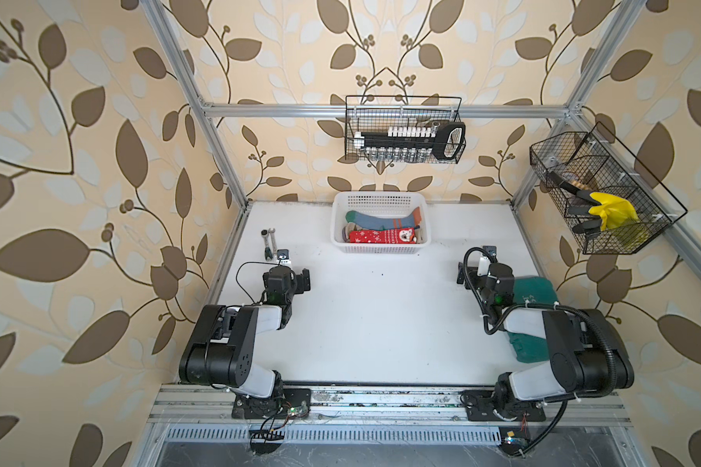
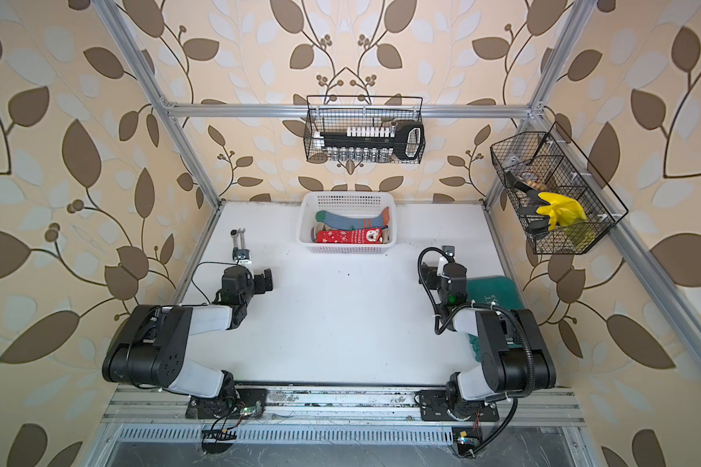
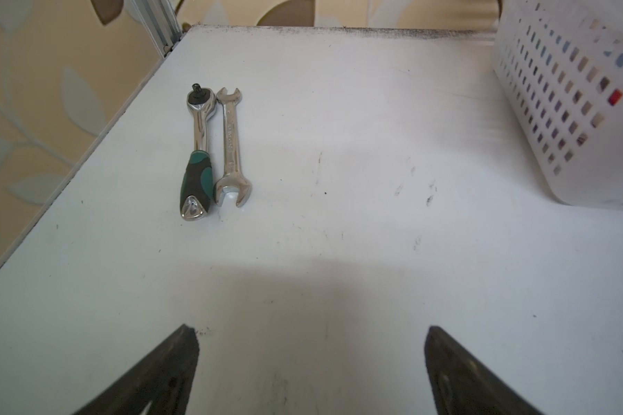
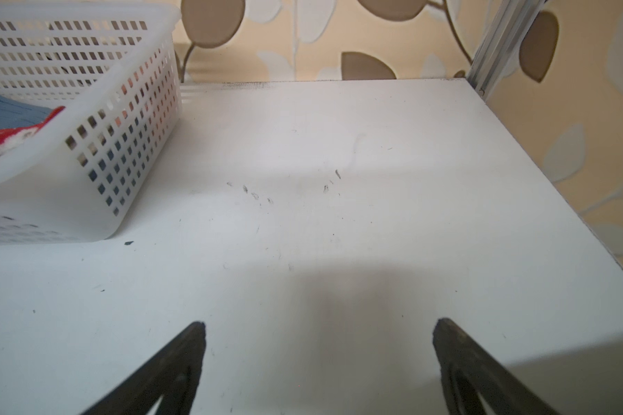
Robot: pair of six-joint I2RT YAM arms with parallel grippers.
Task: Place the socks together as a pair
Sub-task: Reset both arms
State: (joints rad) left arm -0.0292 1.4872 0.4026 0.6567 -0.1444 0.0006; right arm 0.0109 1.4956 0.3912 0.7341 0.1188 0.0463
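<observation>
- The left gripper [image 3: 310,330] has its jaws spread wide with nothing between them, only bare table [image 3: 339,233] under the fingertips.
- The right gripper [image 4: 321,321] is likewise spread wide and holds nothing, also over bare table.
- Both arms are folded back at the near edge, one at the left and one at the right, well apart, with the middle of the table between them.
- Just beyond the left gripper, toward the far left, a ratchet [image 3: 196,154] with a green-and-black handle and a wrench [image 3: 231,143] lie flat side by side, nearly touching.
- Under the right arm, at the table's right edge, lies a dark green bag [image 1: 535,287], partly hidden by the arm.
- The socks are all in a white basket [image 1: 381,247] at the far middle of the table, beyond both grippers.
- In both top views a blue-grey sock [image 1: 377,220] with a green toe and orange stripes lies across the basket's far side.
- A red sock [image 1: 381,236] with white snowflakes lies along its near side.
- Bits of beige fabric [image 1: 347,233] show underneath; the other socks cannot be made out.
- No sock is on the table.
</observation>
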